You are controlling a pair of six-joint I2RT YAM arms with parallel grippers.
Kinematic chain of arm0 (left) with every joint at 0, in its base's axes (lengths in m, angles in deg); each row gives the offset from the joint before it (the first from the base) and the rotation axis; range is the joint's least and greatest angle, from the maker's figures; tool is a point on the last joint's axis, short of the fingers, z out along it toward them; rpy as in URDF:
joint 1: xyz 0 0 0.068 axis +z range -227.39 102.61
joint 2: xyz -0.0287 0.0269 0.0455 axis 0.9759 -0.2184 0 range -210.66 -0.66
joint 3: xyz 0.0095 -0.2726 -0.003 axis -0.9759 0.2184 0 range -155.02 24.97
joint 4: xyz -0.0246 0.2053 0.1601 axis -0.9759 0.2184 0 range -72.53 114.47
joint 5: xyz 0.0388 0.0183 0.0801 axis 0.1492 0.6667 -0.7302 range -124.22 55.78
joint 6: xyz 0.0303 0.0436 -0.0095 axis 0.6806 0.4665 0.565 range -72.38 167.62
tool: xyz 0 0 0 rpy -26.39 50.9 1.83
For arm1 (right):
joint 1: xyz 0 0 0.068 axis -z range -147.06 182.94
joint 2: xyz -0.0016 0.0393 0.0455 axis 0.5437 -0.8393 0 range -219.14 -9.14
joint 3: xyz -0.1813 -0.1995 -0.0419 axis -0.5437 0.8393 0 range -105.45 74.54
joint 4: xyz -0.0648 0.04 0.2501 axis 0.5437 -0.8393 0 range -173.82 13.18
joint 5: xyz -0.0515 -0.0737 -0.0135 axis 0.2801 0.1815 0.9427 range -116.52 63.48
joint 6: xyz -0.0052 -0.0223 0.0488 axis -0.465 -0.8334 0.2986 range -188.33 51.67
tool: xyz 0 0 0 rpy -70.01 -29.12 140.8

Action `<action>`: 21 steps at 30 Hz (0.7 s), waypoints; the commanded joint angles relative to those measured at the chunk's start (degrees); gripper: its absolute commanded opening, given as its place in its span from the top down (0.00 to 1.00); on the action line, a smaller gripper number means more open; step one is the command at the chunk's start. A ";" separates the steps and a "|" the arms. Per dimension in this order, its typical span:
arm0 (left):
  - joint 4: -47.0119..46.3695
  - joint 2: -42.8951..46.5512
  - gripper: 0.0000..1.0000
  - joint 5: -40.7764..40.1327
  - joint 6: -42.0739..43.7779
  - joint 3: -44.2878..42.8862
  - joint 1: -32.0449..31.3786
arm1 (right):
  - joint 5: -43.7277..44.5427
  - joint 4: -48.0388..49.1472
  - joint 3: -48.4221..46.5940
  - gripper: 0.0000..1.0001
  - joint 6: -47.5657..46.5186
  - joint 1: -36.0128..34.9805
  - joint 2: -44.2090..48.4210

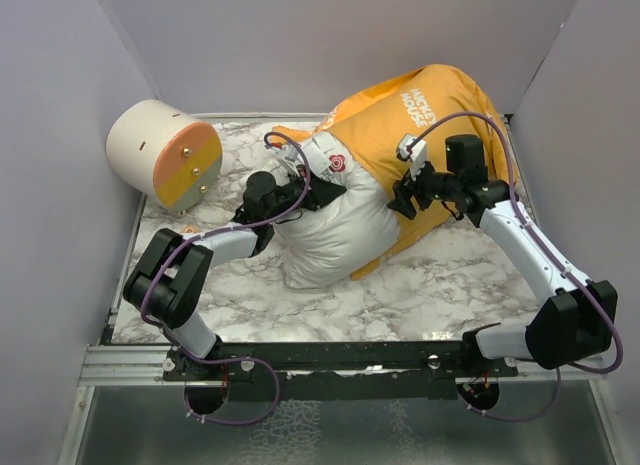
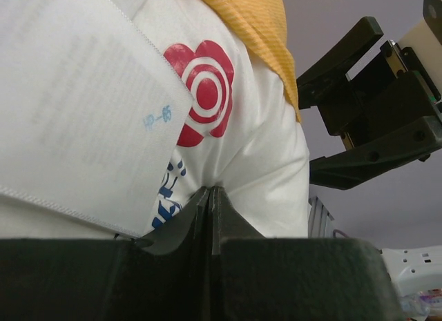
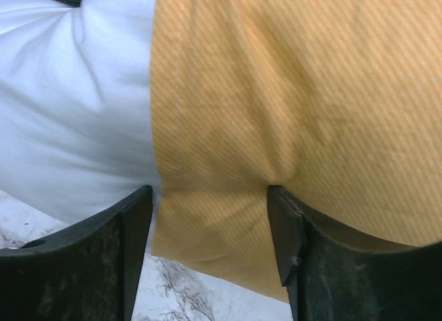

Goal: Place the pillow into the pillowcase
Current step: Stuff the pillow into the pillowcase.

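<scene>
Your left gripper (image 2: 210,191) is clamped on the pillow (image 1: 335,230) just outside the pillowcase (image 1: 430,125) mouth; your right gripper (image 3: 210,197) stands with jaws apart astride the pillowcase hem, and the pillow sits halfway inside the pillowcase

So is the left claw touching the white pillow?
Touching. In the left wrist view the left gripper is shut, and its tips press into the pillow. The white fabric puckers right where they meet.
</scene>
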 commanded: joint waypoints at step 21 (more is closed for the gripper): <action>8.02 -1.91 0.93 5.13 -1.23 3.92 -2.66 | -27.88 -10.02 -7.80 0.99 -5.45 -1.79 0.08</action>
